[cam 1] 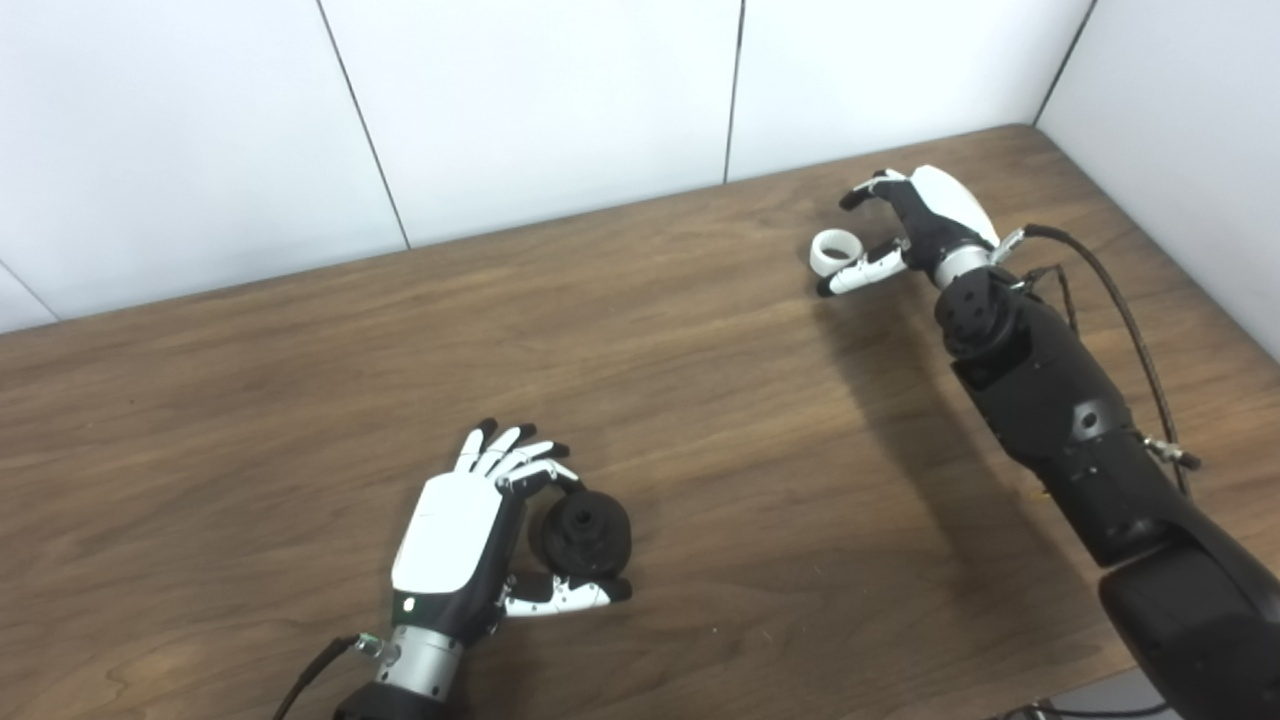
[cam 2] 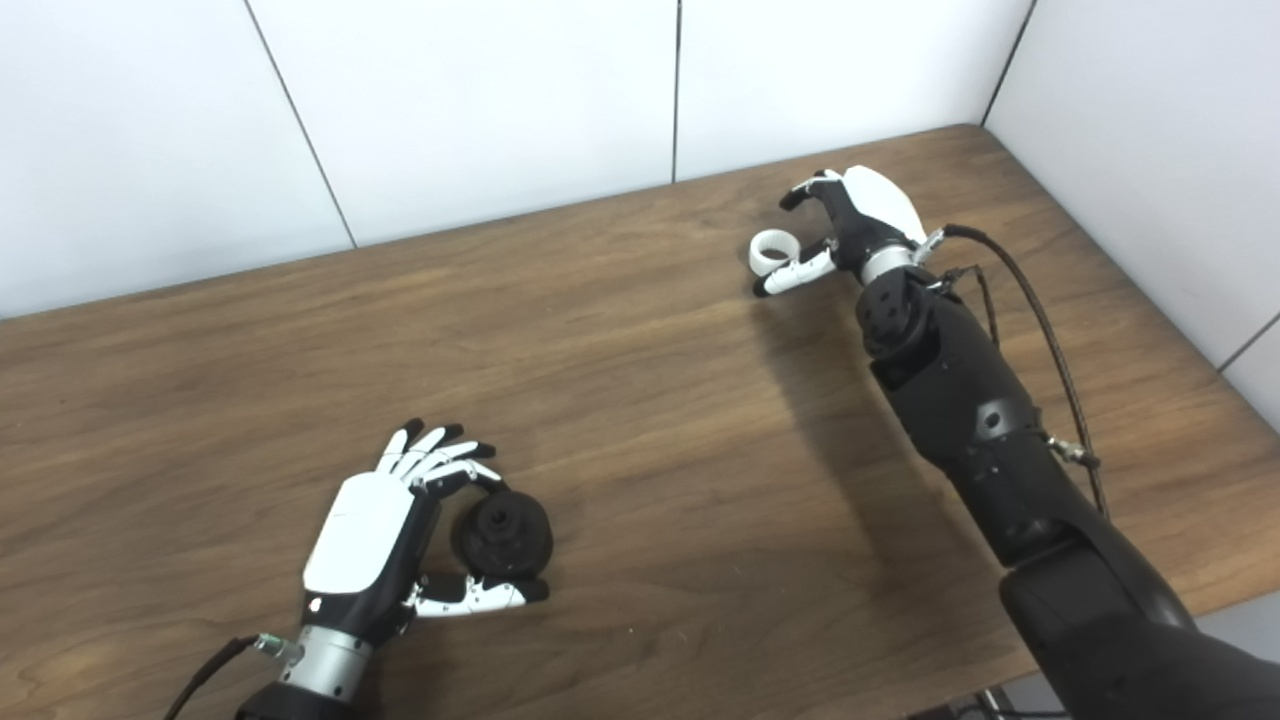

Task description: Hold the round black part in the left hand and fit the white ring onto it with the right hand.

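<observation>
black part (cam 1: 587, 532) hub-up between spread left hand (cam 1: 455, 540) digits; right hand (cam 1: 925, 225) spread beside white ring (cam 1: 834, 251).

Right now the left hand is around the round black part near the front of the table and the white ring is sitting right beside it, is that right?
Not quite. The white ring is far off, by the right hand near the table's back right; the left eye view shows it. The left hand is around the round black part.

Round black part (cam 1: 586, 533) sits near front; white ring (cam 1: 834, 251) lies far right.

White-backed hands (cam 1: 445, 535), blk fingertips; blk forearm (cam 1: 1060, 420) w/ cable (cam 1: 1135, 330).
</observation>
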### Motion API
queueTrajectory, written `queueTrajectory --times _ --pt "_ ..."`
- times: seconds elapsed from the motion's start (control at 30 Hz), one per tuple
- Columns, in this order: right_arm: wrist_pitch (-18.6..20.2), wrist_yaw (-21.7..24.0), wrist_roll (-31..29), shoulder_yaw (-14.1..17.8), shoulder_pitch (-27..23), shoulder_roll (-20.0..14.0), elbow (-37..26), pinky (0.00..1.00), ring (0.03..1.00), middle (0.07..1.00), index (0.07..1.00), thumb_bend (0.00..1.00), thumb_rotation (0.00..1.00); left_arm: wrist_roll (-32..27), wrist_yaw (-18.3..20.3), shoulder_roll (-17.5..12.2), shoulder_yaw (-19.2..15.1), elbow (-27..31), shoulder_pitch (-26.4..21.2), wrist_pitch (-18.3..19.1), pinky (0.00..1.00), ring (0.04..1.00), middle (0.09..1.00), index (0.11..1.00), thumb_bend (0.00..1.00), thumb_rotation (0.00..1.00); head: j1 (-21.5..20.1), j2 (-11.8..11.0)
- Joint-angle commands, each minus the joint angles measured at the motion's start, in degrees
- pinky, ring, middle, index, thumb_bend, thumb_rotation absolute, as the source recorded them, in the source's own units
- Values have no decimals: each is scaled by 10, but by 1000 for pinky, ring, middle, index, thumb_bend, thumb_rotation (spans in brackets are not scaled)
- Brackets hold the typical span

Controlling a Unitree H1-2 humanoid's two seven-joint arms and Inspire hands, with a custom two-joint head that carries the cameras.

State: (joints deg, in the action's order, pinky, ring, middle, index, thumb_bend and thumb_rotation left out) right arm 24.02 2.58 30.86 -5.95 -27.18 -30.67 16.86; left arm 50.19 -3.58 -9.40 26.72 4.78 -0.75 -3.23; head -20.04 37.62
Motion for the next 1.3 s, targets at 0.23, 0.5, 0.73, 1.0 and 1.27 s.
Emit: queueTrajectory --times 0.23,0.5,0.73,1.0,1.27 --pt "-5 3 9 2 -23 -34 -22 943 972 941 700 823 193 14 8 -15 -1 -9 20 7 1000 911 801 484 525 58 -2 3" --pt "-14 6 9 -4 -26 -35 -18 934 968 925 665 833 207 11 9 -14 -3 -8 20 7 1000 912 804 484 525 57 -2 3" --pt "-14 16 8 -12 -31 -33 -20 934 972 923 660 831 232 12 9 -14 -4 -6 20 7 1000 910 804 484 525 58 2 5" --pt "-10 18 8 -16 -38 -28 -17 932 967 919 662 830 226 14 11 -13 -4 -4 21 11 1000 912 804 484 525 58 3 7" --pt "-11 14 7 -19 -43 -25 -9 936 963 913 659 829 232 14 11 -14 -4 -5 20 9 1000 912 806 484 525 57 4 7"
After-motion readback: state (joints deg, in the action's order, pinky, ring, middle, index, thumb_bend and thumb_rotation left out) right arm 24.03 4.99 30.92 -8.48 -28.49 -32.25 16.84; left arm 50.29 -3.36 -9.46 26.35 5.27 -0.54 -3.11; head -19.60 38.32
